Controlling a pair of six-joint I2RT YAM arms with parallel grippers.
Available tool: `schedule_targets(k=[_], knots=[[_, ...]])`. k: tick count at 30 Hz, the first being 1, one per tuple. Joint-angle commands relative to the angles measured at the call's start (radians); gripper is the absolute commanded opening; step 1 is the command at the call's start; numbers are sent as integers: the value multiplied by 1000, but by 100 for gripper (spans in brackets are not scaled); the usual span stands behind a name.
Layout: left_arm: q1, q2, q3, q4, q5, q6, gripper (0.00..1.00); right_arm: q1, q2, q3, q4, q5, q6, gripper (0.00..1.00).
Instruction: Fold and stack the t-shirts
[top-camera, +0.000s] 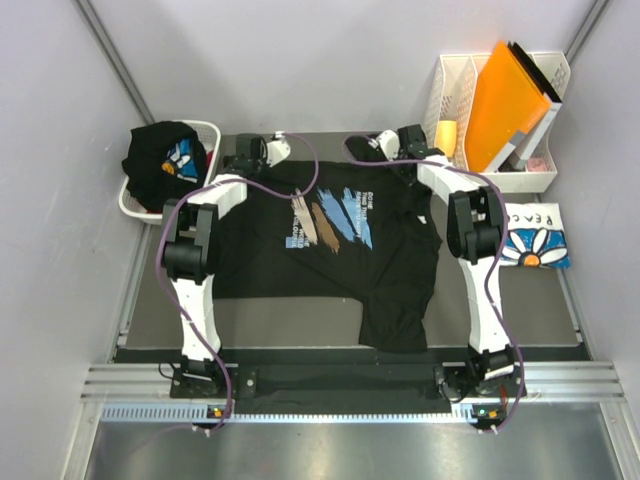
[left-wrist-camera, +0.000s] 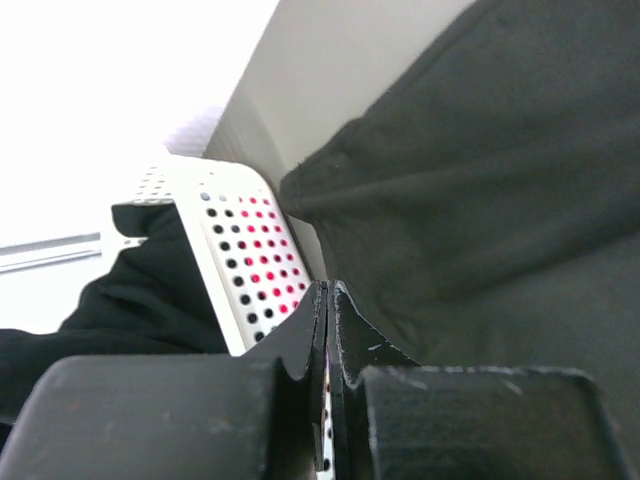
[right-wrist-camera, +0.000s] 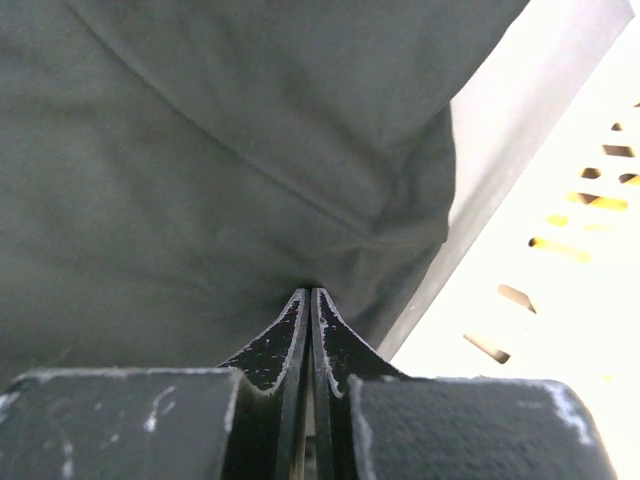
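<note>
A black t-shirt (top-camera: 330, 250) with a blue, white and tan brush-stroke print lies spread flat on the dark mat. Its far edge reaches both grippers. My left gripper (top-camera: 268, 152) is at the shirt's far left corner, and in the left wrist view this gripper (left-wrist-camera: 328, 287) is shut with the shirt's edge (left-wrist-camera: 470, 200) running into its tips. My right gripper (top-camera: 385, 148) is at the far right corner. The right wrist view shows it (right-wrist-camera: 308, 292) shut, with the fabric (right-wrist-camera: 220, 170) puckering at its tips. A folded white daisy tee (top-camera: 535, 240) lies at the right.
A white laundry basket (top-camera: 135, 200) at the far left holds another black tee (top-camera: 160, 160), and its perforated wall (left-wrist-camera: 230, 250) is close beside my left fingers. A white file rack (top-camera: 540, 175) with an orange folder (top-camera: 510, 95) stands at the far right.
</note>
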Motion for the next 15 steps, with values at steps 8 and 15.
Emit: schedule_targets(k=[8, 15], knots=[[-20, 81, 30, 200, -70, 64, 0, 41, 68, -4, 144, 190, -89, 0], [-20, 162, 123, 172, -52, 22, 0, 47, 47, 2, 117, 175, -94, 0]])
